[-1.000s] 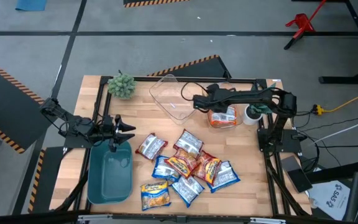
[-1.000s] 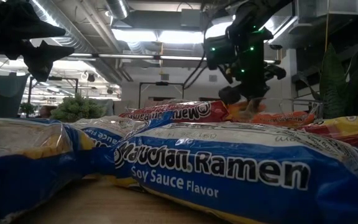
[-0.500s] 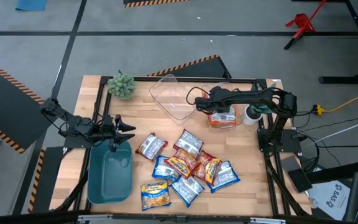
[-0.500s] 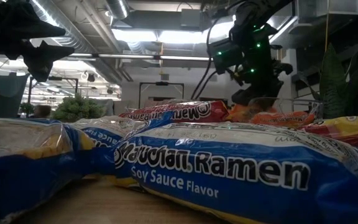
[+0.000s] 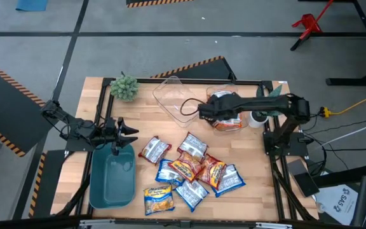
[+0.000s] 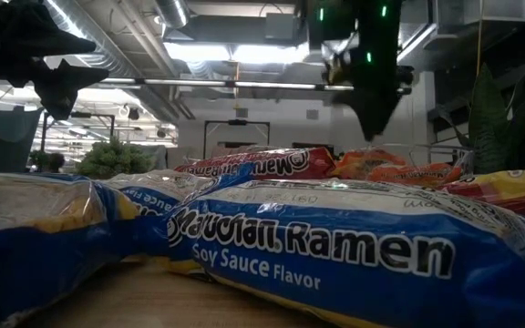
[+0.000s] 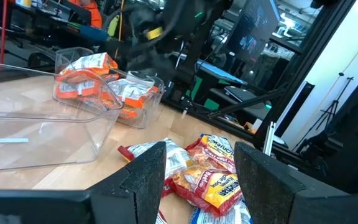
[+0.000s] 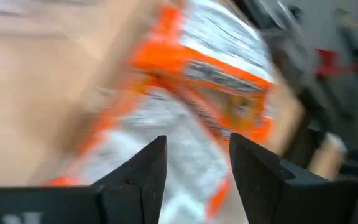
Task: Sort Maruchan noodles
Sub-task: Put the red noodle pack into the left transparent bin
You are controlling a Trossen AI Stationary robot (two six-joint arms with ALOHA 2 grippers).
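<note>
Hovering over the orange packets [image 5: 229,121] at two o'clock, the right gripper [image 5: 203,112] gapes empty; the left gripper [image 5: 134,134] waits open at nine.

The right arm reaches across the table's far side, its right gripper [image 5: 203,112] with fingers parted and nothing between them. The left arm waits at the left edge, left gripper [image 5: 132,135] spread wide.

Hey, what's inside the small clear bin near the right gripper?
Orange noodle packets lie stacked in the small clear bin. The right gripper partly covers them from above, so the count is unclear.
</note>
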